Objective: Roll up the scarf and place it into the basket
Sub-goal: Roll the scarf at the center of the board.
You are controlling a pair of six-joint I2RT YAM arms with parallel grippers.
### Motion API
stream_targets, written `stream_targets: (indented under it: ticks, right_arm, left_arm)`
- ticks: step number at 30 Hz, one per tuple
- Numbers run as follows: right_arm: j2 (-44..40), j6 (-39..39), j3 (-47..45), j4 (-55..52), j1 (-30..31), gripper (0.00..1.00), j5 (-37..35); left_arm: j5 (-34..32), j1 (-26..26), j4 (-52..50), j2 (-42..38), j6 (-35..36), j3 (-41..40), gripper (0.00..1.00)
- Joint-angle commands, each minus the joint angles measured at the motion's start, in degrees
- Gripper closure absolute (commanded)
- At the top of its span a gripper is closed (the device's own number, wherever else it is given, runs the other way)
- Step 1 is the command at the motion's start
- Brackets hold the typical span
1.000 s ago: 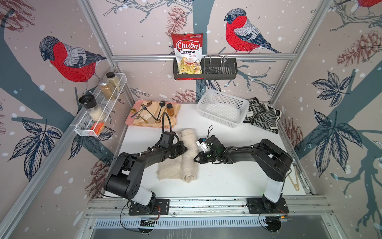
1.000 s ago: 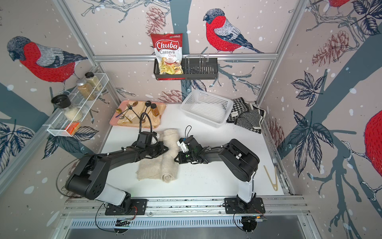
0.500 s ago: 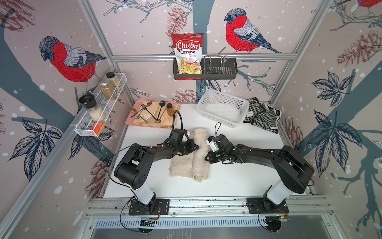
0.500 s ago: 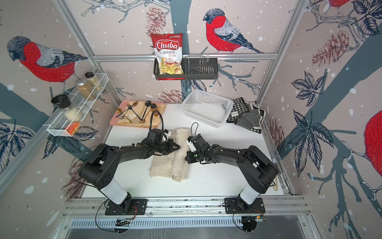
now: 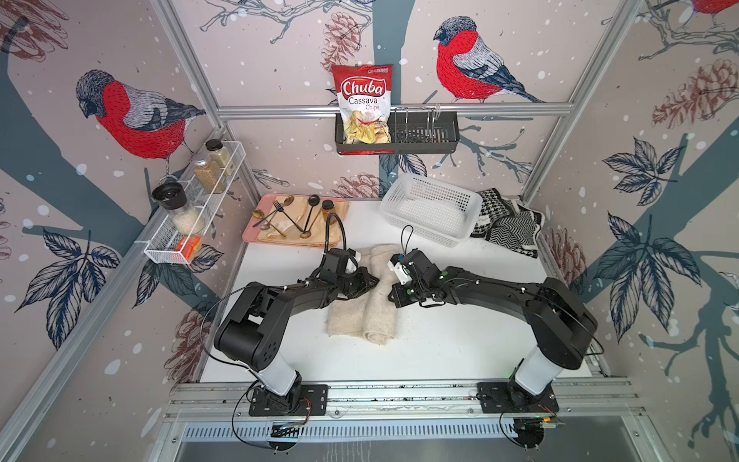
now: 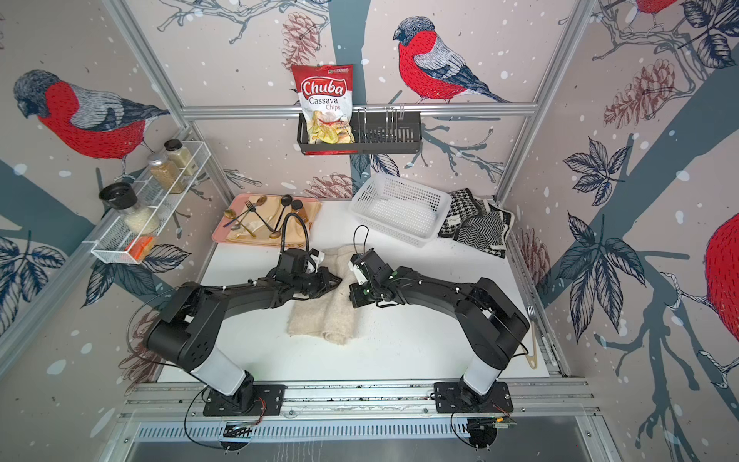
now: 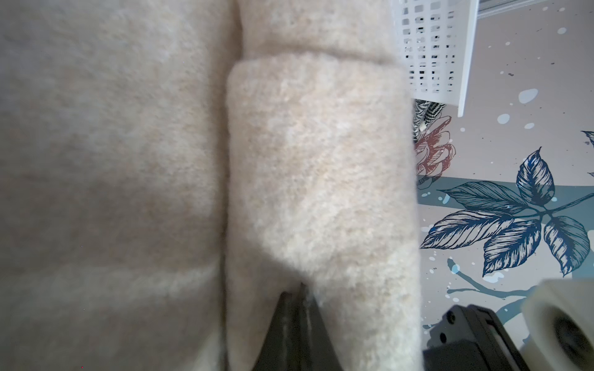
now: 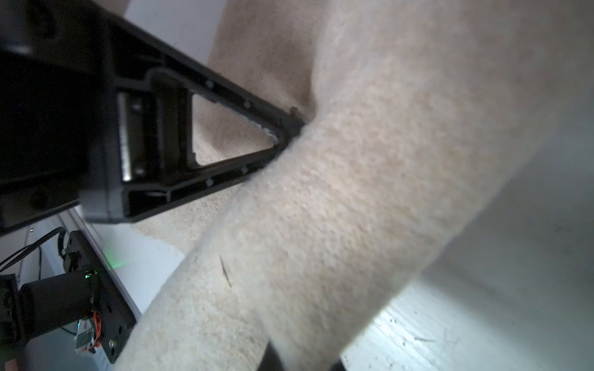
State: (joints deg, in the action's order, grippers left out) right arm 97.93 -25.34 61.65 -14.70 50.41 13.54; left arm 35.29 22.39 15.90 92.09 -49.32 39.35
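The left jaws, closed to a sliver, touch the rolled scarf (image 5: 366,316) from 9 o'clock; the right jaws, closed, meet it from 3 o'clock, grip hidden.

The right gripper (image 5: 392,298) has its jaws hidden: in both top views they lie under the arms (image 5: 480,286), and in the right wrist view under the scarf (image 8: 369,192) and past the picture's edge. Whether they pinch cloth cannot be determined. In the left wrist view the left gripper (image 7: 294,295) is cut off at its base. The scarf overruns three edges there and is largely blurred, and the basket (image 7: 434,48) shows one corner only. In both top views the arms cover part of the scarf, the basket hides part of the patterned cloths (image 5: 506,226), and the cutlery (image 5: 288,218) is too small to count.
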Motion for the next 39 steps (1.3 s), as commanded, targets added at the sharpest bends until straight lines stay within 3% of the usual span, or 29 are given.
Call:
stream_targets:
  ticks: [1, 4, 8, 9, 12, 14, 19, 27, 36, 39]
  right_arm:
    - [2.92, 1.22, 5.05, -8.01, 0.98, 0.93, -7.30]
    - [5.50, 1.23, 8.66, -10.62, 1.94, 0.93, -8.34]
    - [7.32, 1.16, 12.27, -11.77, 2.87, 0.83, -8.93]
    - [7.58, 1.17, 12.81, -12.03, 3.01, 0.77, -8.97]
    - [7.76, 1.33, 14.50, -12.32, 3.48, 0.47, -8.79]
    - [7.18, 1.43, 14.53, -10.71, 3.44, 0.38, -7.17]
    - [4.40, 0.18, 11.54, -6.99, 1.09, 0.36, -4.83]
    - [-1.07, -2.21, 2.83, -5.47, -5.37, 0.36, -9.78]
    - [4.33, -3.27, 1.42, -4.33, -6.35, 0.40, -13.42]
    - [6.33, -2.93, 2.64, -3.03, -5.47, 0.49, -12.39]
  left_arm:
    - [0.40, -1.09, -2.97, -1.71, 2.40, -0.63, 0.89]
    - [0.21, -1.63, -3.87, -1.84, 3.09, -0.77, 0.89]
    - [0.53, -1.73, -2.53, -1.31, 2.70, -1.93, 0.88]
    - [0.55, -1.74, -2.25, -1.23, 2.61, -2.18, 0.88]
    - [0.34, -1.83, -1.85, -0.58, 2.83, -2.93, 0.88]
    - [0.31, -1.83, -1.11, 0.23, 2.83, -3.18, 0.88]
    - [0.31, -1.98, 0.31, 2.43, 2.65, -3.29, 0.88]
    - [0.66, -2.27, 1.03, 5.44, 2.74, -2.61, 0.89]
    - [0.65, -2.27, 0.73, 6.02, 2.72, -2.11, 0.89]
    - [0.20, -2.27, 0.18, 5.89, 2.97, -2.06, 0.89]
